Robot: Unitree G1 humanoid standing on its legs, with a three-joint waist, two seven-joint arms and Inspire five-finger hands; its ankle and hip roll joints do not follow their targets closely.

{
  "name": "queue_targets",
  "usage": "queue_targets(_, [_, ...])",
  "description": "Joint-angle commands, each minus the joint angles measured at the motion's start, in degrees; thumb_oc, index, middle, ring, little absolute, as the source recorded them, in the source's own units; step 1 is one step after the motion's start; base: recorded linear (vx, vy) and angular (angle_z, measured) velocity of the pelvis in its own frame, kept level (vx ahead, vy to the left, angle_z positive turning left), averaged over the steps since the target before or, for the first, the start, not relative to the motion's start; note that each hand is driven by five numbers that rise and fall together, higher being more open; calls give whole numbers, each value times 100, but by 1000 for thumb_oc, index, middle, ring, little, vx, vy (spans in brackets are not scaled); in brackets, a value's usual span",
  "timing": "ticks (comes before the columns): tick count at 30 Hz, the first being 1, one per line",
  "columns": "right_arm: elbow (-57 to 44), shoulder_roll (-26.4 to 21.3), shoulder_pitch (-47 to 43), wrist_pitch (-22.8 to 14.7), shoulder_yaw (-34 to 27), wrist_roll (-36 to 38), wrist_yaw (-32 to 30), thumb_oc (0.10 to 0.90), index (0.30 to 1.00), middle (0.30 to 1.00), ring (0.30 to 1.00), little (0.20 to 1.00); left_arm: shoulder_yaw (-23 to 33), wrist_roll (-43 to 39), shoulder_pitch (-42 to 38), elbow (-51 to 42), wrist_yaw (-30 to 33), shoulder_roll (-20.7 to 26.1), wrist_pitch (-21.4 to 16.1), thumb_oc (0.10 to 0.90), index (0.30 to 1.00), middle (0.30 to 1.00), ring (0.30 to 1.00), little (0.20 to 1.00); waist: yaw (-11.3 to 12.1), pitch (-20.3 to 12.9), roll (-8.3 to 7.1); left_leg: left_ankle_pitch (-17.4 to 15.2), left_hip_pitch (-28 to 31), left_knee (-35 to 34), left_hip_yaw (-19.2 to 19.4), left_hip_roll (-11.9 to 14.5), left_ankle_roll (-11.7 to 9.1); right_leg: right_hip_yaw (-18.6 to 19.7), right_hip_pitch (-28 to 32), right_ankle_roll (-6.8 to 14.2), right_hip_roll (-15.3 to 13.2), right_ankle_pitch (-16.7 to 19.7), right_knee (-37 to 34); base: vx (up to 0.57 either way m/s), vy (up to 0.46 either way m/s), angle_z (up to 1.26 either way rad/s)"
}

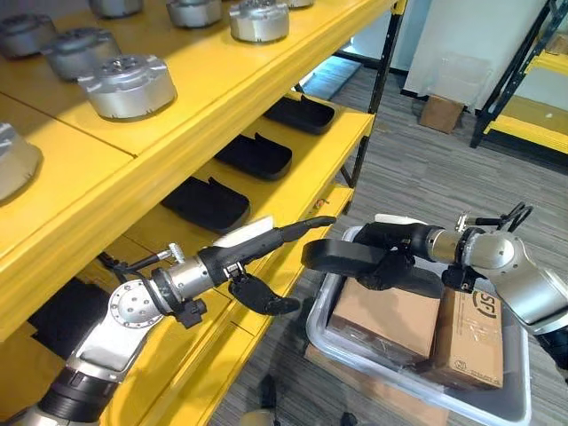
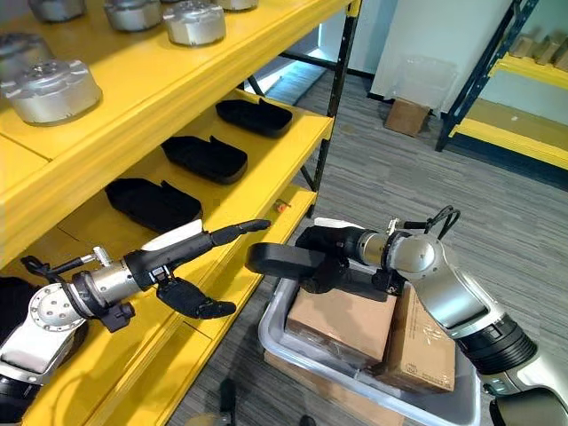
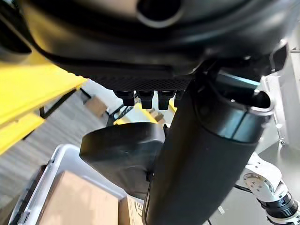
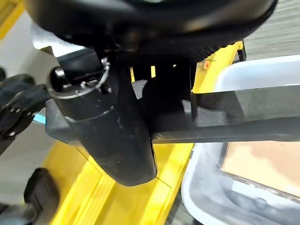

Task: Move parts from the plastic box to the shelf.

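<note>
Black part (image 1: 342, 255) held horiz. over plastic box (image 1: 330, 346), beside shelf (image 1: 293, 191).

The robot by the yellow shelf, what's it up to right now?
The right hand is gripping a black part and holding it above the plastic box, which holds cardboard boxes. The left hand is open, reaching toward the part beside the yellow shelf, where similar black parts already lie. The part is not yet on the shelf.
</note>
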Motion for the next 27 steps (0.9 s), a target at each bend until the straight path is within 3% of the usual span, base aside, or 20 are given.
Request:
queue_targets(1, [21,179,-1051,-631,-72,-4,-207,400,300,300,300,300,116,-120,-442,32,476,-11,-247,900,1000,1000,1000,1000,94,-430,-67,-880,727,-37,49,375,-298,-371,-467,22,0,424,22,0,0,0])
queue_targets(7, [-39,332,-1035,-1076,-27,-438,-325,400,300,300,300,300,-92,-217,-364,187,443,-270,-94,900,1000,1000,1000,1000,50,-430,-30,-926,828,-48,134,393,-305,-348,-396,23,-2,458,-81,8,1,1])
queue_targets(13, [-45,463,-1180,-1116,112,-588,-249,400,300,300,300,300,-351,-95,-416,375,701,-473,-62,900,1000,1000,1000,1000,17,-448,0,-957,898,-45,185,387,-299,-321,-357,18,3,473,-126,16,13,-8])
queue_targets(19, [79,604,-1099,-1393,137,-771,-357,400,300,300,300,300,-470,-19,-446,389,741,-690,243,900,1000,1000,1000,1000,2,-465,10,-994,950,-53,221,381,-287,-292,-317,32,-4,509,-220,13,2,-6])
queue_targets(27, [153,775,-1069,-1604,232,-822,-372,400,300,300,300,300,-689,157,-428,471,859,-901,298,900,1000,1000,1000,1000,-18,-473,16,-1019,976,-48,273,386,-278,-259,-323,38,3,512,-244,1,0,-1])
